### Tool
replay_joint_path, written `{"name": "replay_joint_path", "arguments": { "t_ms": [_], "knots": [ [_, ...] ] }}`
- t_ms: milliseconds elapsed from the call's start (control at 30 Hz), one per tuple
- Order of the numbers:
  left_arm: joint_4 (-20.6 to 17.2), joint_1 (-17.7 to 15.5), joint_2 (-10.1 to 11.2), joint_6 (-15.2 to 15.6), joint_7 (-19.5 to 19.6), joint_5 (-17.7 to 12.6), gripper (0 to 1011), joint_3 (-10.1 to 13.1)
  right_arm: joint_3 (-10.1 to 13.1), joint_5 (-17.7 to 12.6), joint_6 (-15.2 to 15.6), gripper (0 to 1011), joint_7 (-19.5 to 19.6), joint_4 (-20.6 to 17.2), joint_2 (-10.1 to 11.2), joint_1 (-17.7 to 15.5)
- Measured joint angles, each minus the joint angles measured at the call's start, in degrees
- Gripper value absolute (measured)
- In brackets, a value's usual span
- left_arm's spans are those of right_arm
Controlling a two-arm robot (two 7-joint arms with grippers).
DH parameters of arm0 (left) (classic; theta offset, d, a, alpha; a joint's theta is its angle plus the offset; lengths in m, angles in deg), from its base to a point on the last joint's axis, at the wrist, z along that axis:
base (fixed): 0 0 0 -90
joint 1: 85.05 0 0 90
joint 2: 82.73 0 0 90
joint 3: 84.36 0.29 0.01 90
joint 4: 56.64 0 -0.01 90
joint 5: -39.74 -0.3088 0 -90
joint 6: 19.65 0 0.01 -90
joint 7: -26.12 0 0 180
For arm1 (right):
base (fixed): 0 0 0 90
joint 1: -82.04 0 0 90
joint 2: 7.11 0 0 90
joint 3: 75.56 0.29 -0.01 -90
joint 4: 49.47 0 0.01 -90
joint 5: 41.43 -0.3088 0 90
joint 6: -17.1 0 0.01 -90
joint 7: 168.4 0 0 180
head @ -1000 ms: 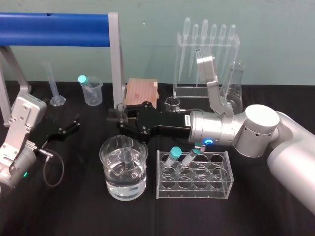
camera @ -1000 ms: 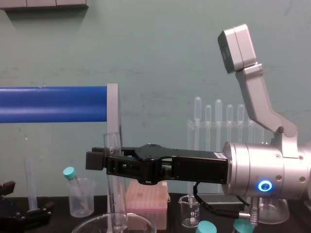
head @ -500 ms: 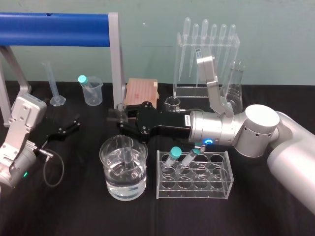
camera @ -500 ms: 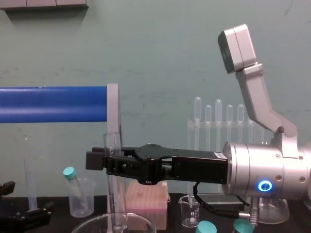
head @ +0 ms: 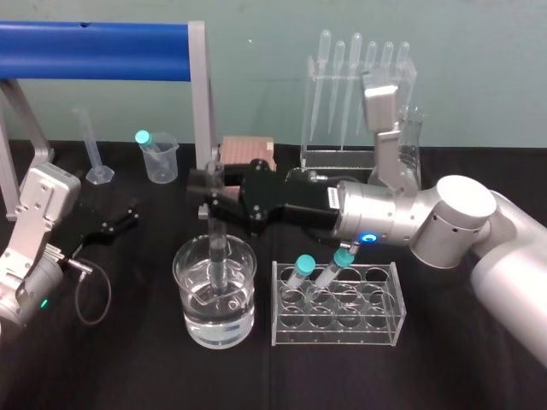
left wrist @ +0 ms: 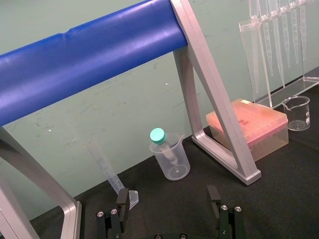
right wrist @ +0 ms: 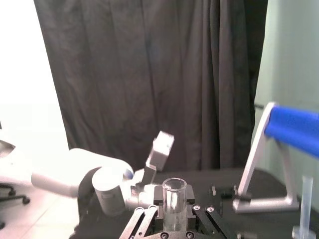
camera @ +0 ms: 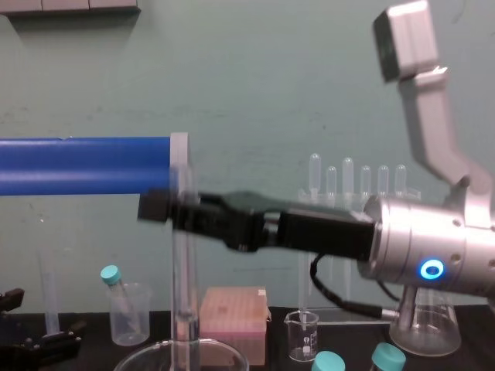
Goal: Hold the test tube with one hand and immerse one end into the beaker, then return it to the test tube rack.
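I counted one test tube (head: 214,224), pinched upright in my right gripper (head: 209,190), its lower end inside the single beaker (head: 181,272) of clear liquid. Two teal-capped tubes (head: 301,269) sat in the rack (head: 380,325). My left gripper (head: 120,220) was parked at the left, spread.

The table (head: 128,376) is black, the wall (head: 256,85) pale green, and the bar (head: 94,38) at eleven o'clock of the beaker (head: 214,295) is bright blue on grey legs (head: 198,94). The beaker, the test tube (head: 217,248) and the rack (head: 338,303) are clear, the rack's two tube caps (head: 305,262) teal, and the box (head: 248,152) at twelve o'clock pink. The right hand (head: 214,184) and the left hand (head: 128,213) are black, the right arm (head: 402,224) silver with a blue ring (head: 368,238).
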Motion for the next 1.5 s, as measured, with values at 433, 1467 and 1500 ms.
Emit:
{"name": "replay_joint_path", "arguments": {
  "t_ms": [433, 1467, 1500],
  "knots": [
    [0.0, 0.0, 0.0, 0.0, 0.0, 0.0, 1000, 0.0, 8.15, -2.76, -6.8, 242, 6.4, -11.19, 4.9, -4.26],
    [0.0, 0.0, 0.0, 0.0, 0.0, 0.0, 1000, 0.0, 27.62, 0.14, -3.96, 242, 28.71, -35.01, 21.09, -29.11],
    [0.0, 0.0, 0.0, 0.0, 0.0, 0.0, 1000, 0.0, 28.02, 0.16, -3.6, 242, 28.99, -35.17, 21.17, -29.88]
  ]
}}
